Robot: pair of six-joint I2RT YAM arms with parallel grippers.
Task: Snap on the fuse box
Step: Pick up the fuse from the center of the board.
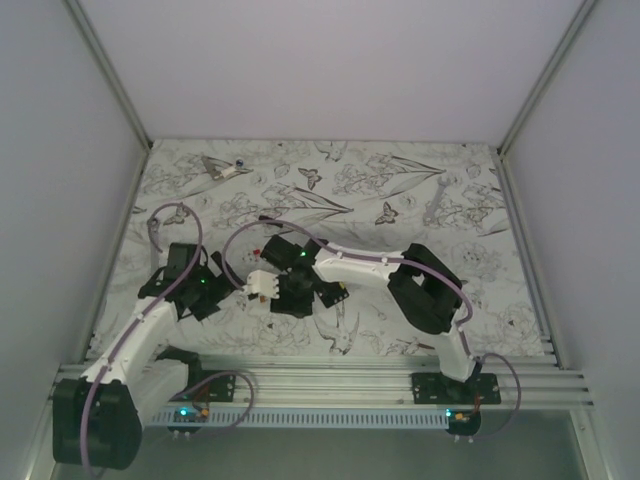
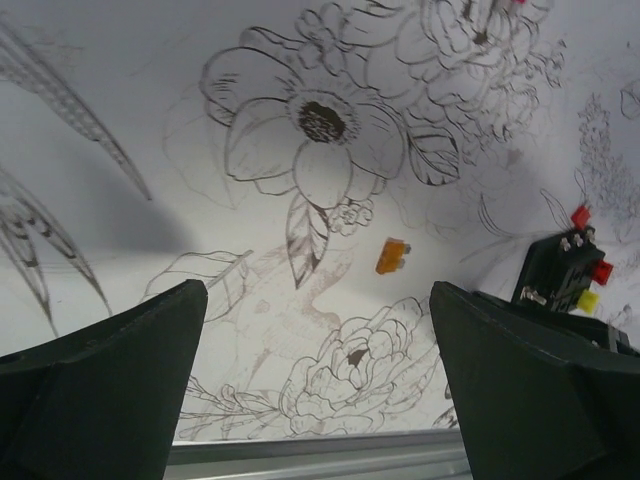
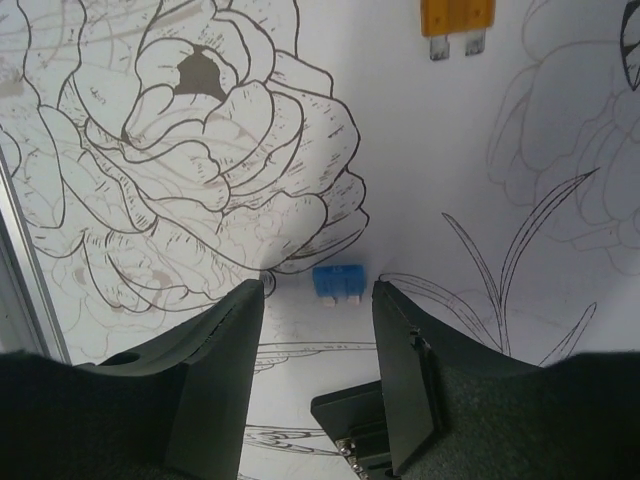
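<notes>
The fuse box (image 2: 562,268) is a small black block holding red and yellow fuses, at the right edge of the left wrist view, beside my right-hand finger. My left gripper (image 2: 318,300) is open and empty above the flower-print mat. An orange fuse (image 2: 392,256) lies loose ahead of it. My right gripper (image 3: 318,295) is open, with a blue fuse (image 3: 337,281) on the mat just beyond its fingertips. A black part with screws (image 3: 362,425) shows low between its fingers. In the top view both grippers, left (image 1: 212,292) and right (image 1: 292,288), hang close together with a pale block (image 1: 262,285) between them.
The same orange fuse (image 3: 457,18) lies at the top of the right wrist view. A small metal piece (image 1: 225,168) lies at the mat's back left. The aluminium rail (image 1: 330,385) runs along the near edge. White walls enclose the table on three sides.
</notes>
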